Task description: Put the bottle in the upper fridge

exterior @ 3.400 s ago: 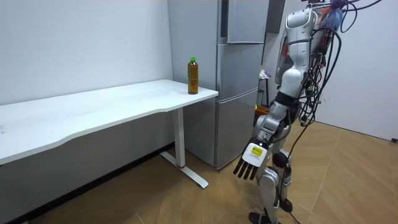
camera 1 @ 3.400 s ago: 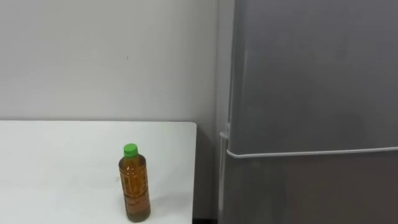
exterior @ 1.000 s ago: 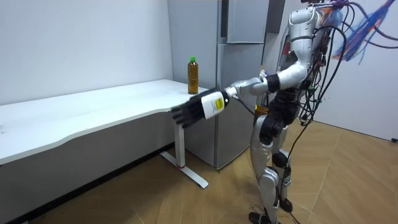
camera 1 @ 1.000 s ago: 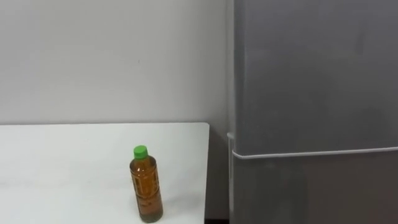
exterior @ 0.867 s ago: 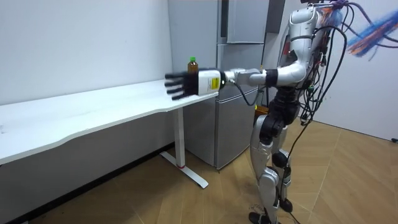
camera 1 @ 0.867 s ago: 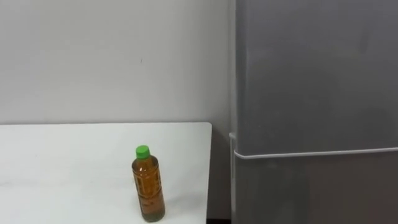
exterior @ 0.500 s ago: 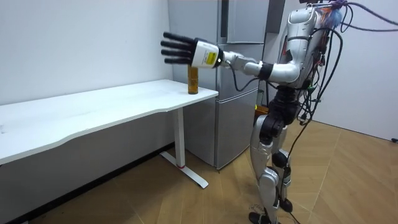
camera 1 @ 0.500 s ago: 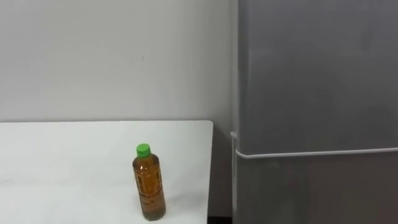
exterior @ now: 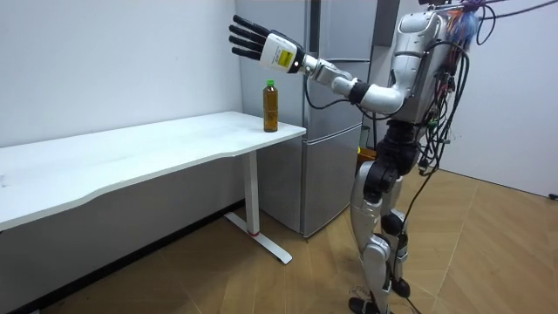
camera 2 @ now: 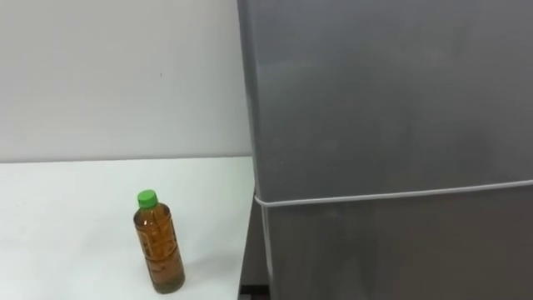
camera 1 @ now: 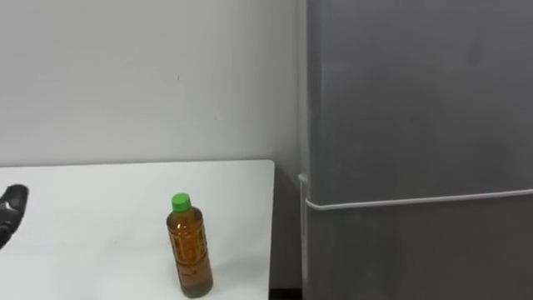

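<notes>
Room view, left robot hand (exterior: 264, 45) spread high — bottle (exterior: 271, 106) lower, apart, on table (exterior: 131, 150).

the left hand (camera 1: 8, 215) is cut off by the left eye view's left edge, so that just a dark sliver of it is seen there. the fridge (camera 1: 416, 125) is cropped at top, right and bottom, the table (camera 1: 83, 250) at left and bottom.

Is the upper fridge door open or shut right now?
Shut. The upper door lies flush with the lower door, one thin seam between them, no interior showing.
</notes>
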Controlling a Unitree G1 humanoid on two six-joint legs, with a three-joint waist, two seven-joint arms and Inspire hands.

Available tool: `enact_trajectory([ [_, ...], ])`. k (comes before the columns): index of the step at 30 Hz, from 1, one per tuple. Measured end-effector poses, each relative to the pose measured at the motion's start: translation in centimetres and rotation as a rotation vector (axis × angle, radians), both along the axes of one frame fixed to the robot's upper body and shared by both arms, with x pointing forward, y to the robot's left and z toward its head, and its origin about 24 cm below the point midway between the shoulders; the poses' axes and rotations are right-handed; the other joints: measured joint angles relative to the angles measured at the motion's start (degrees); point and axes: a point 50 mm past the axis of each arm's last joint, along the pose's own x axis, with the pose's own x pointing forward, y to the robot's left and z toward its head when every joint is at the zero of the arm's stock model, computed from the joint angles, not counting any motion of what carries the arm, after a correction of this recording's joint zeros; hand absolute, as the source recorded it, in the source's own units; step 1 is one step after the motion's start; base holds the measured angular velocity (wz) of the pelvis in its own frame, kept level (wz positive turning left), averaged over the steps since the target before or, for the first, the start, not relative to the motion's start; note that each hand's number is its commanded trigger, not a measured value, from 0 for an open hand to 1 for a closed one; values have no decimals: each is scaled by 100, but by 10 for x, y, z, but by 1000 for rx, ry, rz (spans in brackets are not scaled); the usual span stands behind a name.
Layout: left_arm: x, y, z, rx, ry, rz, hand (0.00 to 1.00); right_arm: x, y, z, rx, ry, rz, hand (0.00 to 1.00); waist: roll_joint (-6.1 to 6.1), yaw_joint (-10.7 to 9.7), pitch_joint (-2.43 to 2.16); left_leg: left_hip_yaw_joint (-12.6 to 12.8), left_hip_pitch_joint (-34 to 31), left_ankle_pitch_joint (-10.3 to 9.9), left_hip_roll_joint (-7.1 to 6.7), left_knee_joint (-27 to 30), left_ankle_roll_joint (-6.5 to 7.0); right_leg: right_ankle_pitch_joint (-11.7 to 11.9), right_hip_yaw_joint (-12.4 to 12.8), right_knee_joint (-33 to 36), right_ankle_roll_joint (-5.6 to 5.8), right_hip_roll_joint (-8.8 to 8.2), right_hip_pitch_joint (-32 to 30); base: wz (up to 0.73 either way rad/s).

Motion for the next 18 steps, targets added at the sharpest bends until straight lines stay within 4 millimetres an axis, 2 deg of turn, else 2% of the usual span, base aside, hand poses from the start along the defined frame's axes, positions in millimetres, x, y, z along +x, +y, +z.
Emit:
enact_trajectory([
  [6,14,-23,3,33,-5,-162,0,6,2,0,9,-12,34,0,-9,-129,-5,29,7,0,12,-1,0,1,21,4,-1,6,-12,-1],
  [10,26,-40,13,48,-50,-261,0,8,5,-1,26,-11,51,0,-76,-201,-18,32,18,0,12,-1,0,1,20,14,-1,4,-9,0],
  [13,30,-50,22,74,-82,-332,0,11,7,-1,36,-17,68,0,-105,-315,-15,36,27,0,9,-11,0,3,34,15,-1,3,33,0],
  [18,33,-68,30,120,-101,-465,0,14,8,-1,41,-24,65,0,-86,-445,-9,49,35,0,8,-34,0,10,34,0,4,4,42,0],
])
